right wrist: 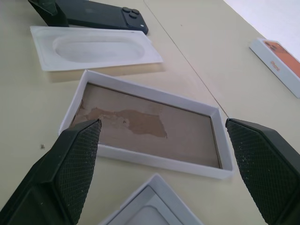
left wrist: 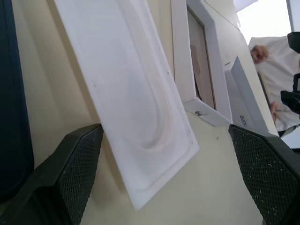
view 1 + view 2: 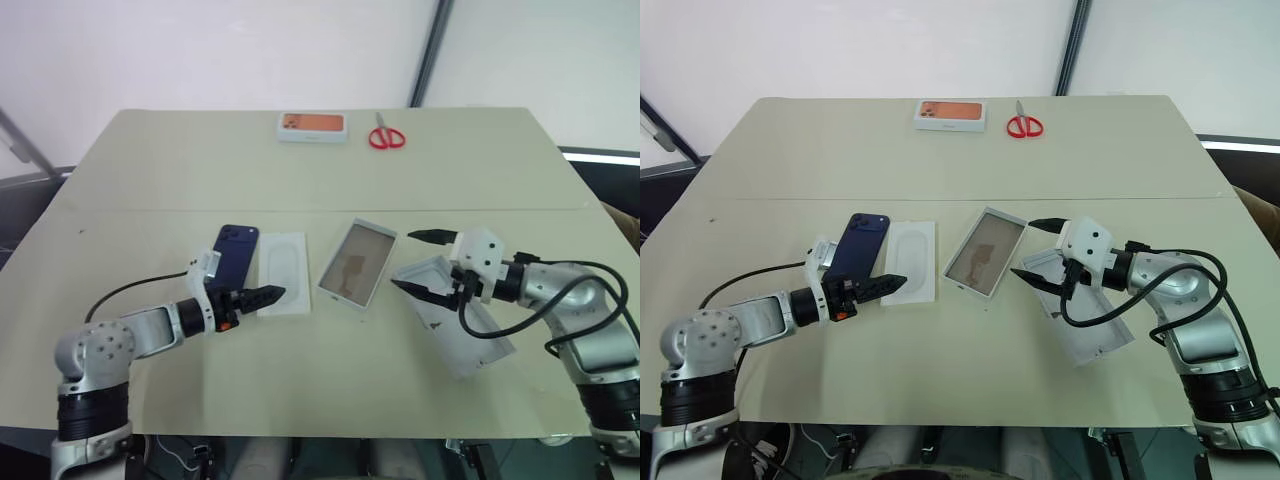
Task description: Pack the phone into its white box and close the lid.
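Take the white box [image 3: 358, 264] at mid-table [image 3: 300, 180] as the mark: just to its left lies the insert card [image 3: 283, 273], and left again, beside that card, the phone [image 3: 234, 252]. To the box's right sits the lid [image 3: 455, 325], a touch nearer the robot. Far behind the box, at the table's back edge, rests a second box [image 3: 312, 126], with scissors [image 3: 386, 135] to that one's right.

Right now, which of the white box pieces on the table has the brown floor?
The white box, the shallow tray in the middle, between the flat insert card and the lid. Its inner floor is tan-brown; the insert and lid are white inside.
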